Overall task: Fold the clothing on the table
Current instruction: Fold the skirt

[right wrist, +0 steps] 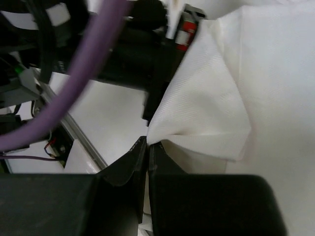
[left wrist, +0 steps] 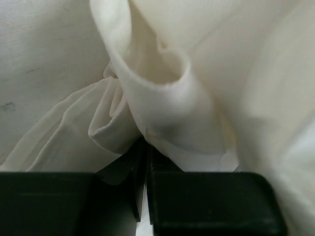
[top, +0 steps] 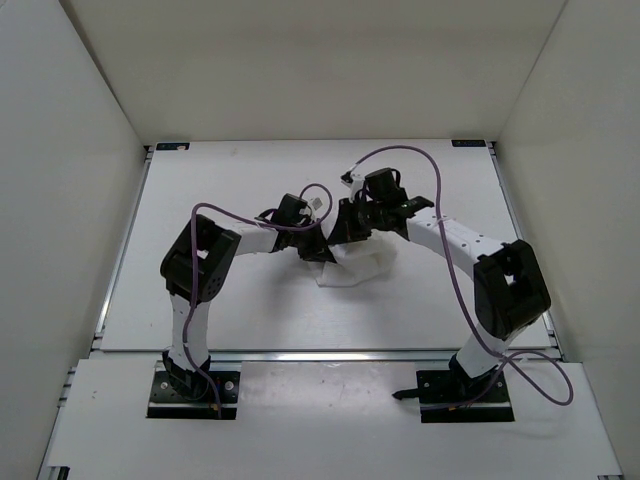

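The clothing (top: 358,268) is a small white bunch in the middle of the table (top: 240,310), with both arms meeting over it. My left gripper (top: 322,248) is at the bunch's left edge. In the left wrist view, that left gripper (left wrist: 145,145) is shut on a rolled fold of the thin fabric (left wrist: 162,98), which rises from the tips. My right gripper (top: 345,228) is just beside it, above the bunch. In the right wrist view, the right gripper (right wrist: 148,141) is shut on a pointed corner of the cloth (right wrist: 206,108).
White walls close in the table on three sides, with metal rails (top: 118,262) along its edges. Purple cables (top: 420,152) loop over both arms. The left arm's black wrist (right wrist: 133,54) and a purple cable (right wrist: 83,64) sit very close to my right gripper.
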Robot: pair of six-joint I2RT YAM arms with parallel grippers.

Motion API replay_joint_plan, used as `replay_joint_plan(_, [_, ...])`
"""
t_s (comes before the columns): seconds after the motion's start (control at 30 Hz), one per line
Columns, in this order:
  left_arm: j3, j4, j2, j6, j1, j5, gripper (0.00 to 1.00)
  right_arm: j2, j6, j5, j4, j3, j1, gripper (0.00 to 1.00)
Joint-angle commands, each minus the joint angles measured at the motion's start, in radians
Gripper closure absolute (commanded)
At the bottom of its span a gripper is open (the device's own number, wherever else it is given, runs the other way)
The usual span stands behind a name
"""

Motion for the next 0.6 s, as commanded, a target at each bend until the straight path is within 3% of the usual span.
replay_joint_plan(0.0, [-0.037,-0.005,0.027,-0.005,0.0,0.015,0.95,0.026,0.05,-0.056,0.108,0.058,0.059,1.0])
replay_joint_plan(0.23, [-0.075,0.034,0.018,-0.018,0.032,0.037,0.95,0.097,0.038,-0.05,0.075,0.048,0.116,1.0])
replay_joint_plan(0.47, [-0.106,0.041,-0.004,-0.009,0.056,0.046,0.94,0.083,0.038,-0.054,0.082,-0.092,0.084,0.99])
replay_joint_plan(0.57, [-0.101,0.041,-0.019,0.002,0.058,0.048,0.94,0.093,0.053,-0.06,0.1,-0.119,0.07,0.85])
